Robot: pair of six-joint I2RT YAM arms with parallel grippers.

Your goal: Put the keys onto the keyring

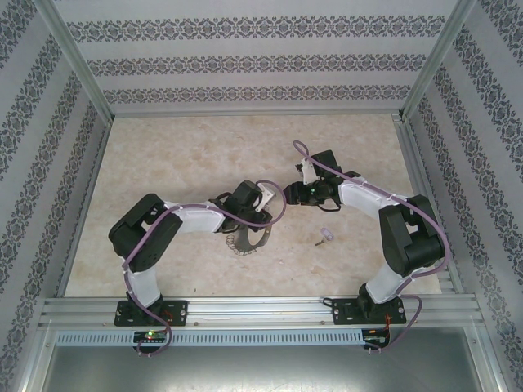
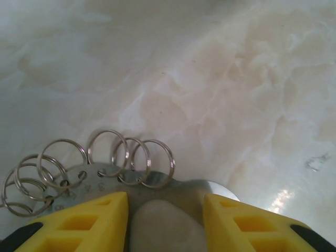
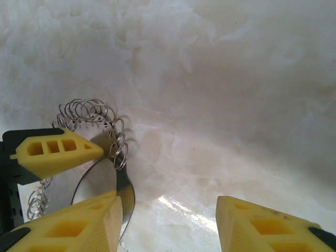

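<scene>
I am judging this job as barely begun. The key point(image 1: 325, 236) is lying loose on the table point(image 1: 188, 155), between the keyring point(image 1: 249, 238) and my right arm and clearly apart from both. Neither of my grippers is touching it.

My left gripper point(image 2: 165, 200) is sitting right over the keyring. Its 2 yellow fingers are standing partly apart, and the hoop's flat grey rim is running under both tips, with pale table showing through the hoop in the gap. I cannot tell whether those fingers are pinching the hoop or only resting against it. Along the rim the split rings point(image 2: 65, 157) are hanging and fanning out, at least 5 of them close to the wrist camera. As far as I am seeing, none is carrying a key.

My right gripper point(image 3: 167, 200) is hovering just beside the hoop with its jaws wide apart and nothing in them. Bare table is showing between them, and the hoop's edge is sitting next to 1 finger.

In my judgement nearly everything is remaining. The right gripper is needing to fetch the key, the hoop is needing a firm hold, and the key's head is needing to be worked onto a ring. The key is looking tiny and flat, so I am expecting the pick-up to be fiddly.
</scene>
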